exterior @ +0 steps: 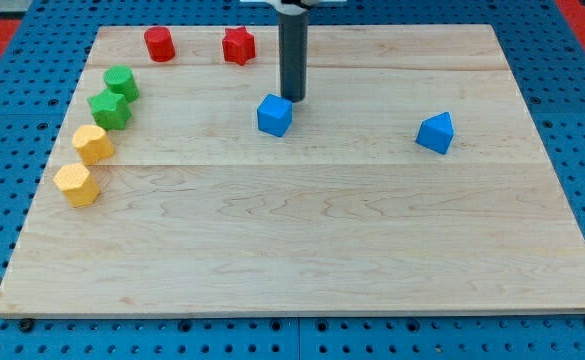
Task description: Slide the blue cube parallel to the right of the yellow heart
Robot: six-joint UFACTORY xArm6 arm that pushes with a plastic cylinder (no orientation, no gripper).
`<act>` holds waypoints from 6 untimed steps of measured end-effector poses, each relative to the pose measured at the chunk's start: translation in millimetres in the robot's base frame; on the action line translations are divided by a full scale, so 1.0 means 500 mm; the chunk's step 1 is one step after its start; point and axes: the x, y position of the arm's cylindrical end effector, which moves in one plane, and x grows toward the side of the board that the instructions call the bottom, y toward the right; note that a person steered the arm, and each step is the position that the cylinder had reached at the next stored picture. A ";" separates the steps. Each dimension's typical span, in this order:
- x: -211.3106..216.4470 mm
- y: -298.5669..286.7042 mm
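Blue cube [274, 115] sits just below my tip [296, 100], nearly touching; I count two blue, two red, two green, two yellow blocks on the desk [302, 250].

Bright, even light falls over the whole counter [302, 250], with no dim corner. The pale wood shows a faint sheen toward 12 o'clock but no hard glare. Shadows are short and soft: the blue cube [274, 115] and the other blue block [435, 133] each cast only a thin dark rim at their bases, toward 6 o'clock. The rod is sharp down to my tip [293, 100]. Focus holds across the frame; the far blocks look slightly softer. The counter's edges run straight, with perspective narrowing toward 12 o'clock.
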 end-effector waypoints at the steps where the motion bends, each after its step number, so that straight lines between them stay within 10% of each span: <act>1: -0.002 -0.054; 6: 0.250 -0.041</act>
